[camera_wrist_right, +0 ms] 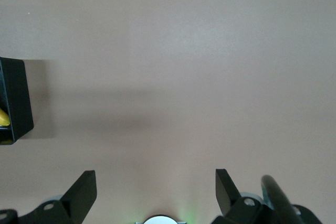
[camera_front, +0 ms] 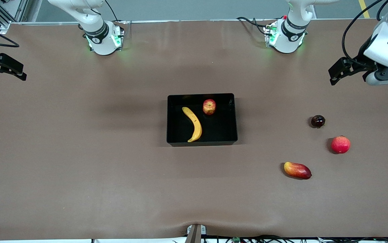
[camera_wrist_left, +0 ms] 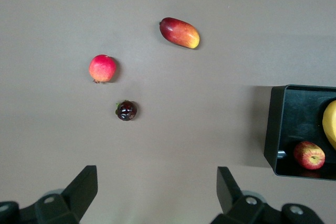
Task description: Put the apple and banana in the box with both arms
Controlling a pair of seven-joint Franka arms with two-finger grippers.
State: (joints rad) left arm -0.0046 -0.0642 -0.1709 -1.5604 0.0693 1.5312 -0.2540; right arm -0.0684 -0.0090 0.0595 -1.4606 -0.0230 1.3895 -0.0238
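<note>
Left jaws: the left gripper (camera_front: 336, 73) hangs with its jaws spread wide and nothing between them, up in the air over the bare counter (camera_front: 79, 162) at the left arm's end; that arm is still moving slowly.
Right jaws: the right gripper (camera_front: 6, 69) also has its jaws spread and empty, up over the counter at the right arm's end; in the right wrist view the two fingers (camera_wrist_right: 84, 190) stand well apart above plain brown surface.
Mango: an elongated red-yellow mango (camera_front: 297, 170) lies nearest the front camera, on the counter toward the left arm's end, well apart from the box.
Red fruit: a smooth red-pink round fruit (camera_front: 340, 144) sits a little farther from the camera than the mango, and closer to the left arm's end.
Dark fruit: a small dark, glossy round fruit (camera_front: 318, 121) lies farther still, near the red fruit but not touching it.
Box: the black box (camera_front: 180, 138) stands on the middle of the counter, between the two arms, with open space all round it.
Banana: the banana (camera_front: 194, 123) lies inside the box, its lower tip close to the wall nearest the camera.
Apple: the apple (camera_front: 209, 106) rests inside the box too, farther from the camera, just beside the banana's upper end.
In the way: nothing covers the box or the fruit in it.
</note>
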